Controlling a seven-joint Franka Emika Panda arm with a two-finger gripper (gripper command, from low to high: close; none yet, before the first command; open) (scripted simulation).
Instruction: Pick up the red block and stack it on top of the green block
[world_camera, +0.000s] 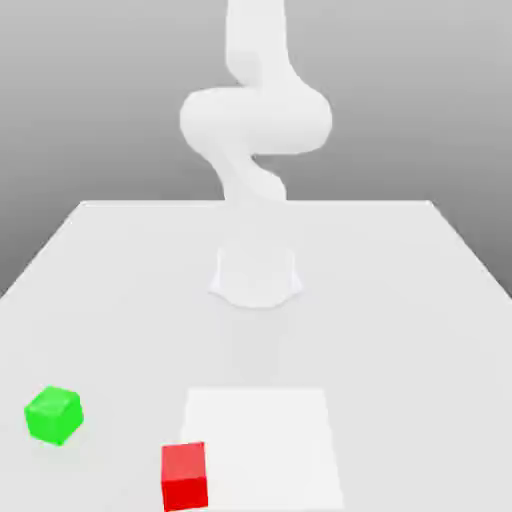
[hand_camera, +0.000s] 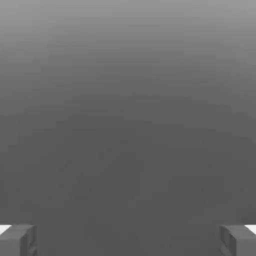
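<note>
On the white bench (world_camera: 400, 300), toward the exterior view's left, a green block (world_camera: 53, 414) is seen resting near the front edge, turned slightly askew. To its right, and a little nearer the front, a red block (world_camera: 185, 476) is found resting flat on the bench, apart from the green block and not touching it. The red block is set at the left front corner of a brighter square patch (world_camera: 262, 445) marked on the bench surface. Behind that patch the round base (world_camera: 256, 275) of the white arm (world_camera: 255, 120) is planted mid-bench, and the arm is carried upward and out of the top of the picture, so the place of the tool over the bench cannot be made out in the exterior view. In the hand view the tool (hand_camera: 128, 241) is shown spread wide, one grey finger (hand_camera: 17, 240) at each lower corner and the other finger (hand_camera: 239, 240) well apart from it. Only plain grey ground is seen between and beyond them; neither block is held by the tool, and both are kept out of its reach.
</note>
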